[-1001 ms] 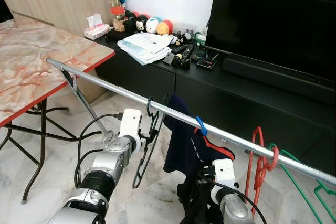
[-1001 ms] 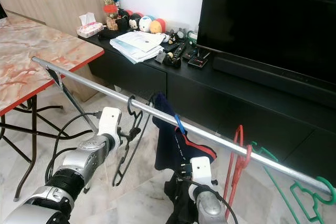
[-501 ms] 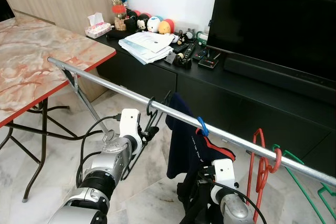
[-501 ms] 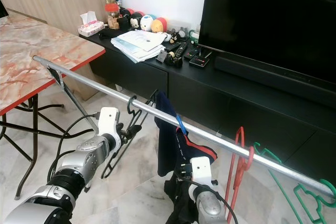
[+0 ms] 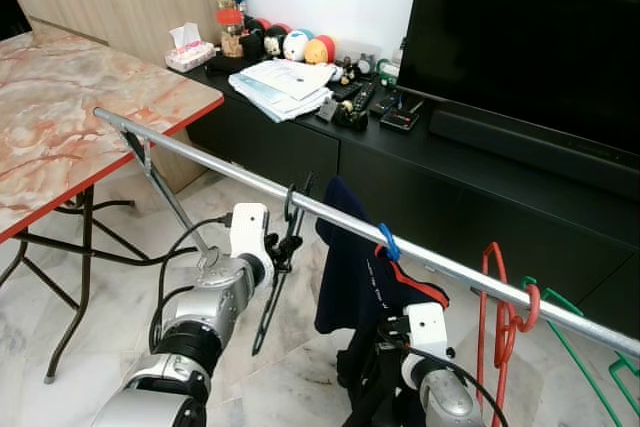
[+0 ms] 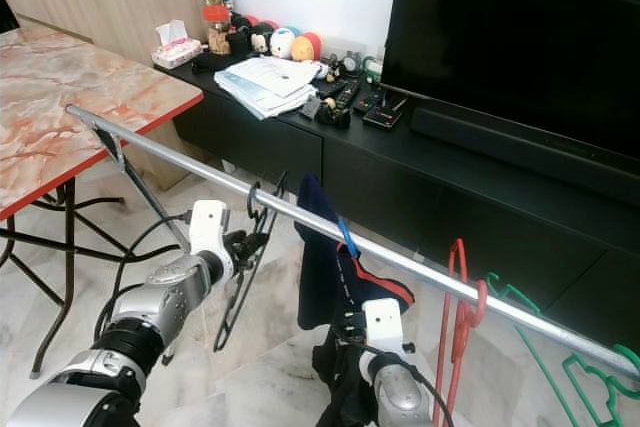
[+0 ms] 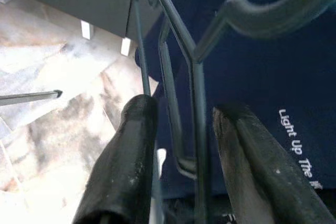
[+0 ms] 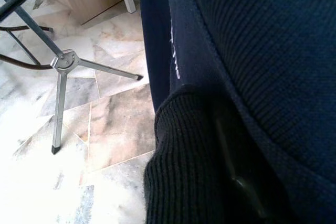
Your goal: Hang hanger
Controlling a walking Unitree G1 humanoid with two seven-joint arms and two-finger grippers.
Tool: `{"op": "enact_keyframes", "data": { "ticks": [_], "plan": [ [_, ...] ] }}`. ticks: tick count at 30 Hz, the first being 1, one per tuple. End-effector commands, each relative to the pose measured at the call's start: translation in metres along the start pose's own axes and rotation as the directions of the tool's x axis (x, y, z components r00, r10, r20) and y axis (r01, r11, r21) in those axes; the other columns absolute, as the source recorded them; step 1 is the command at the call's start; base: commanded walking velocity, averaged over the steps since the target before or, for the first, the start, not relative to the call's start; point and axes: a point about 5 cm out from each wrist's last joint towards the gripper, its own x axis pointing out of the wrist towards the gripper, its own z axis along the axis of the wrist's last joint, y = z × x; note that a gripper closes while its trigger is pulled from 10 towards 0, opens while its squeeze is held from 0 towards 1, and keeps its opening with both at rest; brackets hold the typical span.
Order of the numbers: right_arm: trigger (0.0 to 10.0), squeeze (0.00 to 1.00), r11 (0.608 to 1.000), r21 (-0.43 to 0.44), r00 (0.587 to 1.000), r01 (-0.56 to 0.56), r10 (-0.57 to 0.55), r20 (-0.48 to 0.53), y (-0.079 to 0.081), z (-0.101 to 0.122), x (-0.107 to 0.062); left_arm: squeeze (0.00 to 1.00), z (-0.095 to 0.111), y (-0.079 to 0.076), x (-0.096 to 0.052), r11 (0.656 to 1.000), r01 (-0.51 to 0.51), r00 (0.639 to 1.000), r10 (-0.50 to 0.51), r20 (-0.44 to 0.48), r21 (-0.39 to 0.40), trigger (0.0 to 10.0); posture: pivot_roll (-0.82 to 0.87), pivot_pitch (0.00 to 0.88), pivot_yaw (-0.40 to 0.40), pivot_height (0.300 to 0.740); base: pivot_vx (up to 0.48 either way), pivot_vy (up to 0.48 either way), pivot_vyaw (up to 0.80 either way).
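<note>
A black wire hanger [image 5: 272, 292] hangs by its hook [image 5: 291, 202] on the silver rail [image 5: 200, 157] and shows almost edge-on. My left gripper [image 5: 283, 250] is right beside it, just under the rail. In the left wrist view the gripper [image 7: 184, 109] is open, its two black fingers [image 7: 126, 166] standing apart on either side of the thin hanger wire [image 7: 197, 150]. A navy garment [image 5: 350, 277] hangs to the right on a blue hanger [image 5: 386, 242]. My right gripper [image 5: 385, 345] is buried in the garment's dark fabric [image 8: 252, 51].
A red hanger [image 5: 500, 317] and a green hanger [image 5: 580, 347] hang further right on the rail. The marble table [image 5: 60, 127] stands to the left, and the black TV console [image 5: 480, 177] with papers [image 5: 280, 82] lies behind. The rail's stand leg [image 5: 170, 207] slants down near my left arm.
The black hanger has turned to show more nearly edge-on, still slanting down past my left gripper. My left gripper sits a little closer under the rail. The right arm has not moved.
</note>
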Motion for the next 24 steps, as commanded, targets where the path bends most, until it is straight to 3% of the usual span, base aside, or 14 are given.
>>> {"op": "enact_keyframes", "data": {
  "ticks": [1,10,24],
  "plan": [
    [10.0,0.00,1.000,-0.001,1.000,0.000,0.000,0.010,0.0002,0.0041,0.0020,0.00,-0.0035,0.0011,0.0002,1.000,-0.011,0.999,0.012,-0.038,0.026,0.0,0.04,0.079,0.050,0.740,0.000,0.000,0.00],
    [10.0,0.00,1.000,0.000,1.000,0.002,-0.002,0.010,0.0007,0.0035,0.0018,0.00,-0.0093,0.0053,-0.0005,0.999,-0.037,0.996,0.039,-0.080,0.026,0.0,0.04,0.079,0.052,0.740,0.000,0.000,0.00],
    [10.0,0.00,1.000,0.000,1.000,0.002,-0.002,0.008,0.0010,0.0027,0.0015,0.00,-0.0086,0.0083,-0.0009,0.996,-0.060,0.996,0.064,-0.069,0.059,0.0,0.04,0.077,0.052,0.740,0.000,0.000,0.00]
  ]
}}
